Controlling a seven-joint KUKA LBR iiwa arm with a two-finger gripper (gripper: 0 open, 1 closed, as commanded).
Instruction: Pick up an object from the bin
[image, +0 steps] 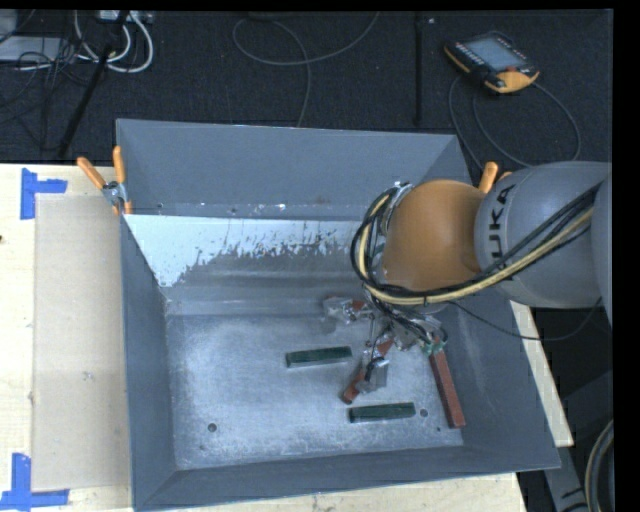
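The two-finger gripper (377, 368) is low over the floor of the grey metal bin (225, 400), hanging under the arm's rounded orange cover (430, 245). Whether it is spread or pressed together cannot be told from above. A short reddish-brown stick (351, 391) touches the gripper's tip or lies just beside it, slanting away towards the near wall. This looks like the thing being picked, though it cannot be seen to be gripped. A dark green flat bar (318, 355) lies near the gripper on the view's left. A second dark green flat bar (381, 411) lies just beyond the gripper on the near side. A long reddish-brown strip (447, 388) lies near the gripper on the view's right, under the arm. The main risk, as I judge it, is a poor hold: the stick is thin and lies flat and aslant, so a closing gripper may catch only its end and let it swing or drop on the lift. It may equally skid off the metal floor. A sideways nudge could also push the stick against the second green bar.
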